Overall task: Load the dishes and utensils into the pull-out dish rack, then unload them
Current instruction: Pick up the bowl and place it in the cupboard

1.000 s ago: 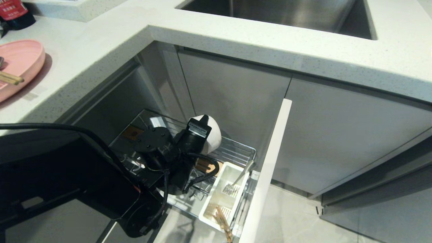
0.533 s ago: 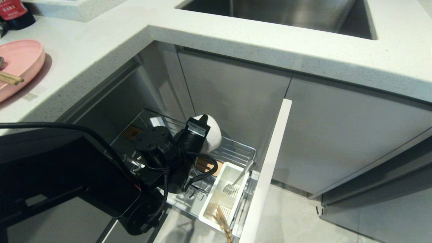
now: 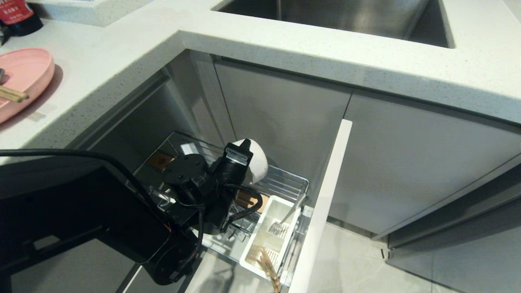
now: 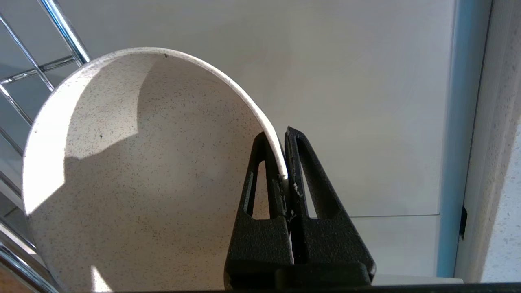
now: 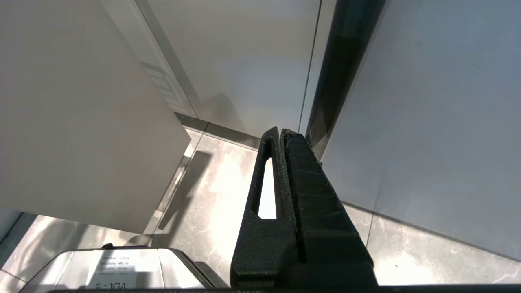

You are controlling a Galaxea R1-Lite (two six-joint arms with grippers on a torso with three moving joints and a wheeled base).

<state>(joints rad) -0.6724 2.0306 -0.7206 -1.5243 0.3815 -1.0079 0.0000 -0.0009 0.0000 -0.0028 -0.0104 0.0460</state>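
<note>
In the left wrist view my left gripper (image 4: pixel 281 136) is shut on the rim of the small white speckled bowl (image 4: pixel 134 175), one finger inside and one outside. From the head view that gripper (image 3: pixel 241 170) holds the bowl (image 3: pixel 257 162) tilted on its side over the pull-out dish rack (image 3: pixel 291 183). The rack's white caddy (image 3: pixel 260 250) holds a silver utensil (image 3: pixel 285 219) and wooden chopsticks (image 3: pixel 269 266). The pink plate (image 3: pixel 24 77) lies on the counter at far left with another pair of chopsticks (image 3: pixel 13 95) across it. My right gripper (image 5: pixel 281 131) hangs shut and empty over the floor.
The rack's cabinet front (image 3: pixel 325 203) stands pulled out to the right of the basket. A wooden strip (image 3: pixel 249 201) lies beside the caddy. The counter (image 3: pixel 285 44) overhangs the rack, with a steel sink (image 3: pixel 338 16) behind it. A red-labelled bottle (image 3: pixel 18 16) stands at the far left.
</note>
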